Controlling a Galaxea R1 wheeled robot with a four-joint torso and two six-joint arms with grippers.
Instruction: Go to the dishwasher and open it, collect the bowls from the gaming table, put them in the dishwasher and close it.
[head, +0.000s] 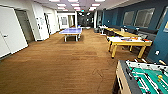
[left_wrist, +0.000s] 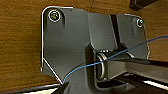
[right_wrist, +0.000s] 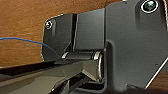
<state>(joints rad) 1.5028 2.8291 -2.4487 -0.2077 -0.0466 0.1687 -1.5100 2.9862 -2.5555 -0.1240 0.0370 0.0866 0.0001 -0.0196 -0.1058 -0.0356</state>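
**Games room ahead, yellow table on my right**

From the head camera I look down a long room with brown carpet (head: 62, 65). The gaming table (head: 128, 42), yellow-legged with a white top, stands to the right against the blue wall (head: 160, 37); small orange and dark items lie on its top, too blurred to name. A foosball table (head: 145, 77) sits nearest me at lower right, a blue ping-pong table (head: 71, 31) farther off. I cannot tell how either gripper's jaws stand.

The gaming table (head: 130, 42) stands on yellow legs at the right, against the blue wall, beyond the nearer football table. Its white top carries small orange and dark items, too blurred to identify.
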